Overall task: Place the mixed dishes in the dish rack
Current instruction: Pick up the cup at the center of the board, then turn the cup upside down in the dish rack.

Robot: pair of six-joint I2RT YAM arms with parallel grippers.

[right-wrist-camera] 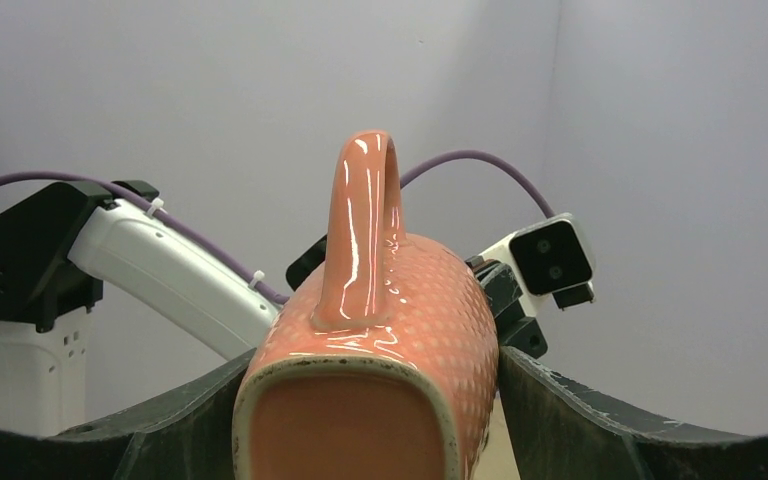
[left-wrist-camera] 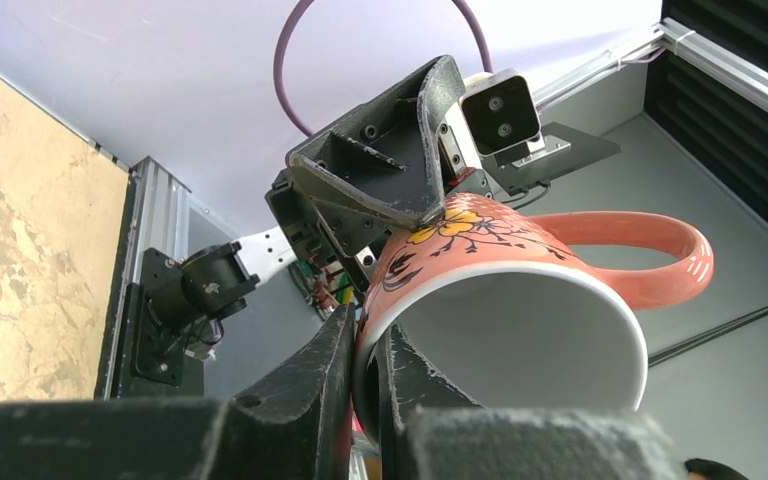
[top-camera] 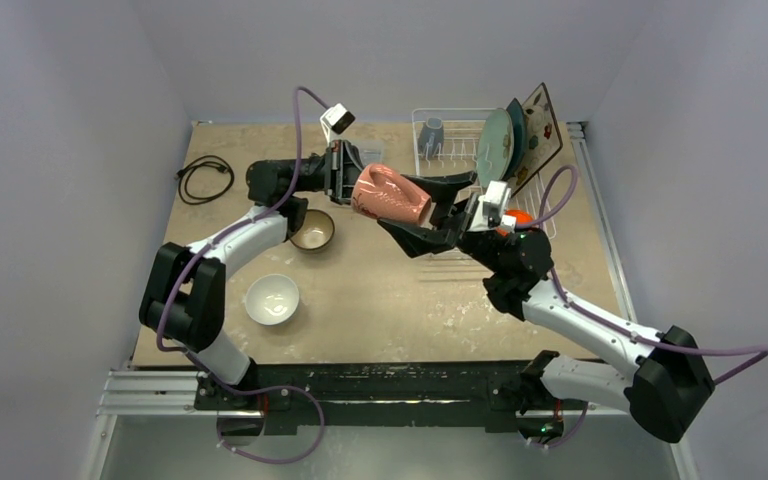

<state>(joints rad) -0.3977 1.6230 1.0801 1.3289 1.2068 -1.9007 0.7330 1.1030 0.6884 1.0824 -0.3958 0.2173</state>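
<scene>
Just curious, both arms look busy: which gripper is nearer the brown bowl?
Left. The left gripper, pinching the salmon-pink mug, hovers close by the brown bowl; the right gripper is beyond the mug's other end.

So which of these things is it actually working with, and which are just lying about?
Part of the job: pink mug, dish rack.
Just lying about: grey mug, green plate, teal plate, floral plate, brown bowl, white bowl, black cable, far left.

Salmon-pink mug (top-camera: 392, 196) w/ yellow flower — white inside.
</scene>
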